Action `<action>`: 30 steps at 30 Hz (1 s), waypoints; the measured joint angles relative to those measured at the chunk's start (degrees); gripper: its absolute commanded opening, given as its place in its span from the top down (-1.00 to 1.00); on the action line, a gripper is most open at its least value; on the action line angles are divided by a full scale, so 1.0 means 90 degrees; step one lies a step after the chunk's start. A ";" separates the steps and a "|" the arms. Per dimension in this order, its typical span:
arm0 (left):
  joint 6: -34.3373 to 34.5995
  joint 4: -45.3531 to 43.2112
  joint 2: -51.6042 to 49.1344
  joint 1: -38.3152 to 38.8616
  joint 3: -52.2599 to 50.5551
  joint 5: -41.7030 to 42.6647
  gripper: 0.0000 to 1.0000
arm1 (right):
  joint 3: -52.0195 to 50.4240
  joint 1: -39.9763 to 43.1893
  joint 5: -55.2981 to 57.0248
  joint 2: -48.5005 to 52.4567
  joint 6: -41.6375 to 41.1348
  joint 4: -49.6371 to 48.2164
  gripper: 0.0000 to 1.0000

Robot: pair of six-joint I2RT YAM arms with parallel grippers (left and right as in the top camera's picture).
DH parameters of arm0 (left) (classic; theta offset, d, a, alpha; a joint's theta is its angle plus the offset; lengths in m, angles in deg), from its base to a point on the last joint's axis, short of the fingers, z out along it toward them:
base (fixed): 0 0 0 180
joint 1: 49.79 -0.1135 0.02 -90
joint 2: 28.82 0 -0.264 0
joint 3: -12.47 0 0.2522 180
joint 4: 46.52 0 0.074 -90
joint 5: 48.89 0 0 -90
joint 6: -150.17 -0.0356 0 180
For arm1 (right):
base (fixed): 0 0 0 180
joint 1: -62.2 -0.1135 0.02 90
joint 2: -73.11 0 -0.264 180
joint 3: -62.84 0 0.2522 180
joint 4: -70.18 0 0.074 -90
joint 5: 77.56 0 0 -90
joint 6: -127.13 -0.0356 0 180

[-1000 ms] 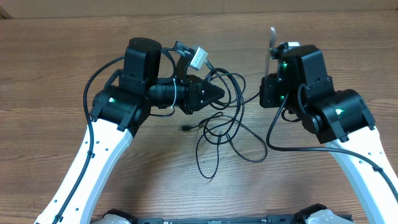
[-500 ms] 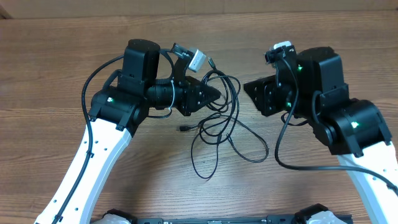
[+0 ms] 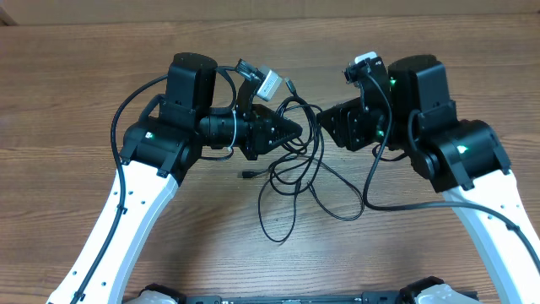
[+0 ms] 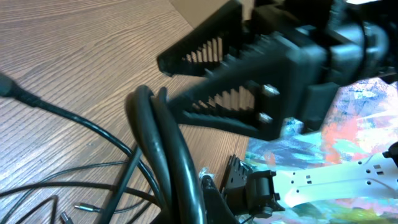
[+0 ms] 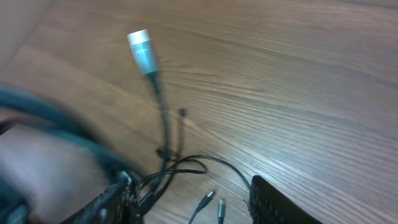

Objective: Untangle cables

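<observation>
The cables [image 3: 297,173] are pinched at their knot by the pressed-together fingers of the left gripper [image 3: 293,131], with loose loops hanging in the air below it. The right gripper [image 3: 329,128], fingers spread, is poised just beside the left gripper, facing it. A second grasp seems to be in hand. One strand must be singled out and closed upon, not the whole bunch.

the right gripper [image 3: 326,128] went from shut to jaws standing apart. a second earlier it had already faced left, set off to the right of the cables [image 3: 291,162], with one strand running across to it and a pale strip standing up above it. it then turned a little and moved in until its fingers sat just beside the tangle. the strand no longer reached it, and the pale strip was gone from there.
</observation>
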 measured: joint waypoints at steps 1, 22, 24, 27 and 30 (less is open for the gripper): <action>-0.0002 0.0000 0.0000 0.0000 0.0000 0.0019 0.92 | 0.0000 0.0000 0.0175 0.0073 -0.0121 -0.0029 -0.08; -0.0056 -0.0124 0.0000 0.0102 0.0000 0.0437 0.92 | 0.0000 0.0831 0.3094 0.0435 -0.3138 0.1047 -0.10; -0.0391 -0.0114 0.0000 0.0102 0.0000 0.0393 0.92 | -0.0002 0.0833 0.2084 0.0435 -0.2268 0.0707 -0.10; -0.1061 0.0143 0.0000 0.0102 0.0000 0.0384 0.92 | -0.0002 0.0831 0.0262 0.0413 -0.0981 0.0425 -0.11; -0.1688 0.0243 0.0000 0.0100 0.0000 0.0372 0.92 | -0.0002 0.0828 -0.1557 0.0257 0.0158 0.0202 -0.11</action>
